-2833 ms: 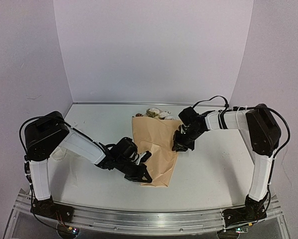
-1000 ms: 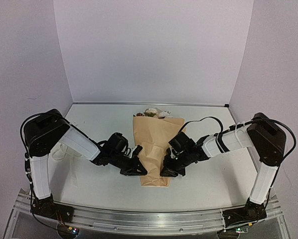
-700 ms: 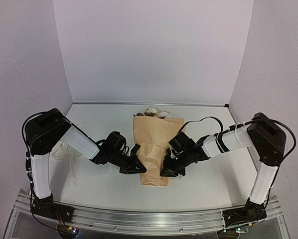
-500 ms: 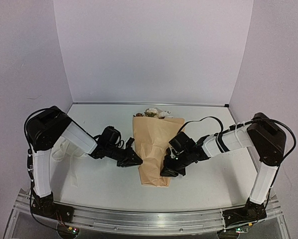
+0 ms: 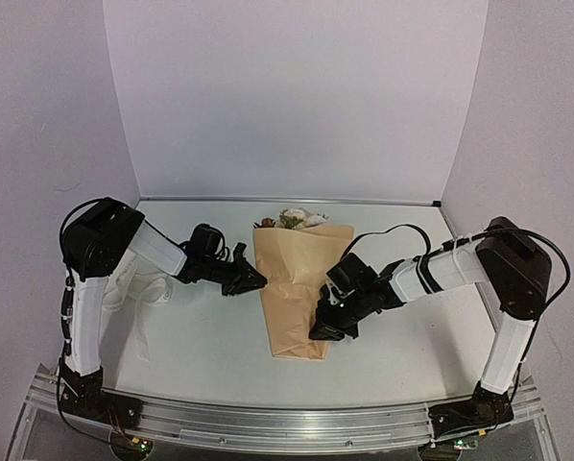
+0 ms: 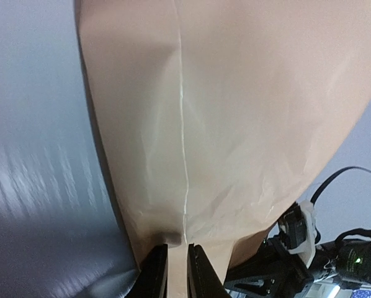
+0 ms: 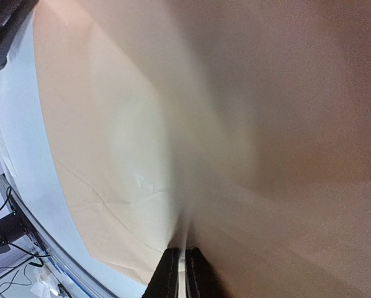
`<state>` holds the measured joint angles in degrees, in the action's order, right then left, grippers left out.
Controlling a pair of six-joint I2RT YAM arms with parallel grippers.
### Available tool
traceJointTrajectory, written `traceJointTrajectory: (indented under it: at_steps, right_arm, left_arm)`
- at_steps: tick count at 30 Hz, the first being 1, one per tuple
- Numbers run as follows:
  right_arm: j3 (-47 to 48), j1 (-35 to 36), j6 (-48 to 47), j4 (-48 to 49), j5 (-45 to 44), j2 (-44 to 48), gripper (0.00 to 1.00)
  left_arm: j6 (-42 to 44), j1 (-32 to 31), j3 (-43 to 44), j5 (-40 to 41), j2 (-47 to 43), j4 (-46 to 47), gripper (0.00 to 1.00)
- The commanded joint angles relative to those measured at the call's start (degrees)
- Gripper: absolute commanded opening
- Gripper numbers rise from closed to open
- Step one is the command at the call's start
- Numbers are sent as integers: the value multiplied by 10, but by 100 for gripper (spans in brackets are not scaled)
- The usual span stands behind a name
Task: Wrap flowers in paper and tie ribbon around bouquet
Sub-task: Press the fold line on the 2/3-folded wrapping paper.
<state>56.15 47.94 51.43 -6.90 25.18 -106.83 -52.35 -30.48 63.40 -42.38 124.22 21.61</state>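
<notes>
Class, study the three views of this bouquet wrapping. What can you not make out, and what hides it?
- Top view: the paper covers all of the flowers except their heads, so the stems are hidden.
- Top view: the ribbon lies partly behind the left arm; lettering too small.
- Right wrist view: the paper fills it, blurred.
- Left wrist view: paper hides the flowers.

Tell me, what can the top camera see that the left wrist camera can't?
Only the top view shows the cream and pink roses poking out the far end of the tan kraft paper wrap. Only the left wrist view shows the pale crease down that paper. Both show the paper and the left gripper at its edge.
</notes>
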Motion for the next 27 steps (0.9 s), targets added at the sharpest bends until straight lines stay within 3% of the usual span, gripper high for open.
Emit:
traceJointTrajectory:
  at_steps: [1,18,27]
  right_arm:
    - [-12,-6,-9,-36,-12,-14,8]
    - [-9,-11,-12,-36,-3,-21,8]
    - [-5,-12,-11,-36,2,-22,8]
  left_arm:
    - [1,32,55,15,40,-42,14]
    - [27,115,313,-17,161,-134,14]
    - [91,106,189,-3,-3,-107,16]
